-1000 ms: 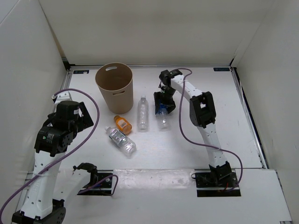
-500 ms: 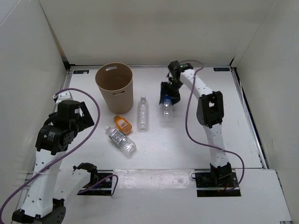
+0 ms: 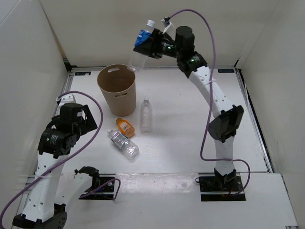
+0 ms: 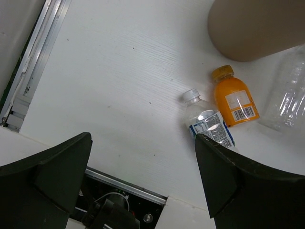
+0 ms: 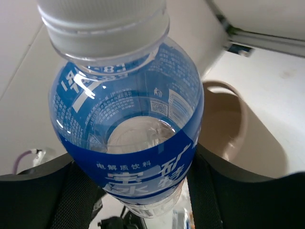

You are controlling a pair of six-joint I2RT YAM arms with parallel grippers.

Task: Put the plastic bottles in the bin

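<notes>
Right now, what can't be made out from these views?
- Right wrist: the blue-label bottle hides part of the bin and the fingertips of the right pincer.
- Left wrist: a clear bottle is cut off by the right edge.
- Top: the left arm hides the left pincer; label text on the orange bottle is too small.

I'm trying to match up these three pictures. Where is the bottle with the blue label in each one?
Top view: the blue-labelled bottle is at upper centre, held in the air.
Left wrist view: not in it.
Right wrist view: the blue-labelled bottle fills the centre, cap at the top.
Shared landmark: the tan bin, upper left in the top view, top right corner in the left wrist view, behind the bottle on the right in the right wrist view.
</notes>
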